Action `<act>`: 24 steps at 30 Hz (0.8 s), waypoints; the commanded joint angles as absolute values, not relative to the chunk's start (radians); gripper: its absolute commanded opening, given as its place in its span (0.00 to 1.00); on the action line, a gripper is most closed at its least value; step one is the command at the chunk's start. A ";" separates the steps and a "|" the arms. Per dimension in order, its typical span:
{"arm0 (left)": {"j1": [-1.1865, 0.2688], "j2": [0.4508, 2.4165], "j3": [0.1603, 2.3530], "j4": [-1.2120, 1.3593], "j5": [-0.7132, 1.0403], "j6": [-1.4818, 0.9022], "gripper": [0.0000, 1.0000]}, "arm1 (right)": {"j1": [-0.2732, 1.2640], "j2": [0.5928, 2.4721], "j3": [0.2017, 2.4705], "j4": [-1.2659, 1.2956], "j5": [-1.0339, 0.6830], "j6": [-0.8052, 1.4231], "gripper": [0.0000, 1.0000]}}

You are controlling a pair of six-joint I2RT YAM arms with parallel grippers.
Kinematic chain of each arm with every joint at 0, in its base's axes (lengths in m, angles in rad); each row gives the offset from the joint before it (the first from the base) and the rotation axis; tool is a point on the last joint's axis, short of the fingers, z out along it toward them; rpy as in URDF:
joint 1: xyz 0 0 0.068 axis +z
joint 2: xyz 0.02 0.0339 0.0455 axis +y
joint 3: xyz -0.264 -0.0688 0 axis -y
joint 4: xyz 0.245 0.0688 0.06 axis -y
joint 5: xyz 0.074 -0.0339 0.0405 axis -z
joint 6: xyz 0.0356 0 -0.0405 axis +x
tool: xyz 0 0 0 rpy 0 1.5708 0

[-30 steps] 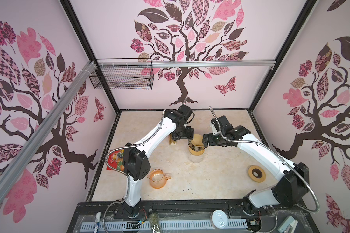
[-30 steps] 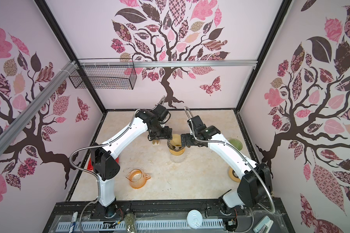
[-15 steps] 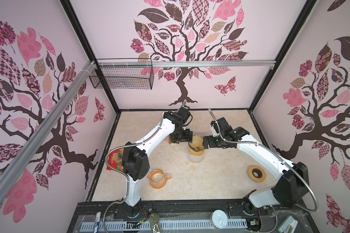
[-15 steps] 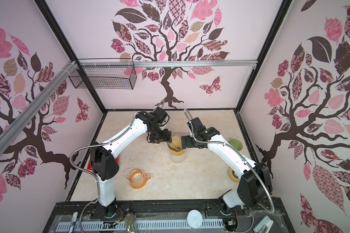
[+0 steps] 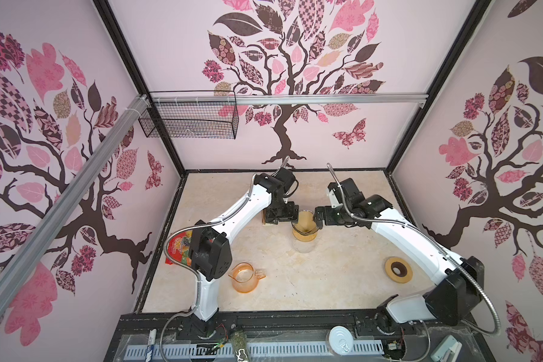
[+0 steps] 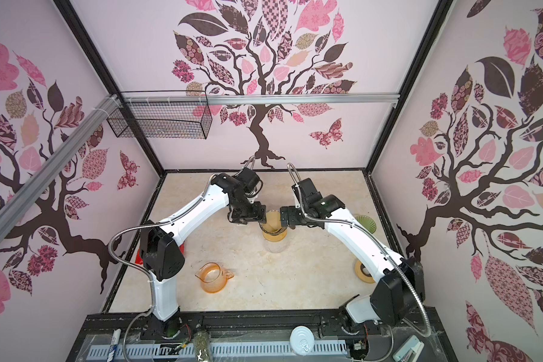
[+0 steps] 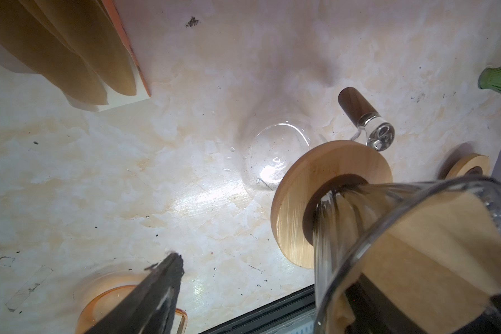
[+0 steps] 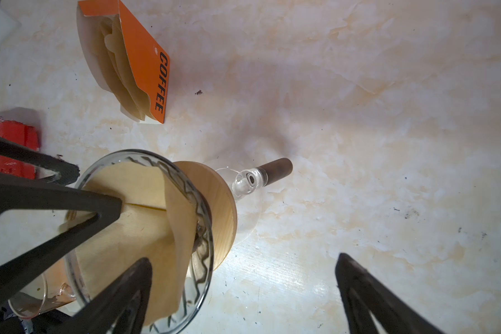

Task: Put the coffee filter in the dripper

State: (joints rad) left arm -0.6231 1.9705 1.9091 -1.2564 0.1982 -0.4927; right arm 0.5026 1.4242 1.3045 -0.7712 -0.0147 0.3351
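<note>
In both top views the glass dripper [image 5: 304, 223] [image 6: 274, 224] stands on a clear carafe [image 7: 272, 156] at mid-table, resting on a wooden collar [image 7: 301, 202]. The brown paper coffee filter [image 8: 145, 231] [image 7: 434, 251] lies inside the cone, one flap folded over. My left gripper [image 5: 287, 216] [image 7: 266, 289] is open and straddles the dripper's left rim, one of its fingers [image 8: 104, 206] resting on the filter. My right gripper [image 5: 318, 217] [image 8: 243, 274] is open at the right rim. One of its fingers is above the filter and the other is out over the table.
An orange box of spare filters [image 8: 139, 57] lies just behind the left gripper. An orange glass pitcher [image 5: 245, 277] and a red packet [image 5: 177, 247] sit front left, a wooden ring [image 5: 398, 269] front right, and a green dish [image 6: 365, 223] by the right wall.
The left gripper has shifted slightly at the dripper's left rim. The right arm has moved slightly and the filter has shifted in the cone.
</note>
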 commanded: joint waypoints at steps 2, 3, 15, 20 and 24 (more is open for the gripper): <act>-0.621 1.952 1.906 -1.248 0.205 -0.482 0.82 | 0.504 1.381 1.300 -0.808 0.048 0.311 1.00; -0.620 1.951 1.906 -1.249 0.205 -0.483 0.82 | 0.504 1.378 1.292 -0.807 0.048 0.311 1.00; -0.620 1.948 1.913 -1.239 0.217 -0.488 0.83 | 0.504 1.388 1.247 -0.795 0.027 0.312 1.00; -0.617 1.946 1.913 -1.237 0.234 -0.491 0.84 | 0.504 1.384 1.236 -0.793 0.029 0.312 1.00; -0.609 1.942 1.910 -1.222 0.277 -0.501 0.86 | 0.504 1.386 1.232 -0.791 0.029 0.312 1.00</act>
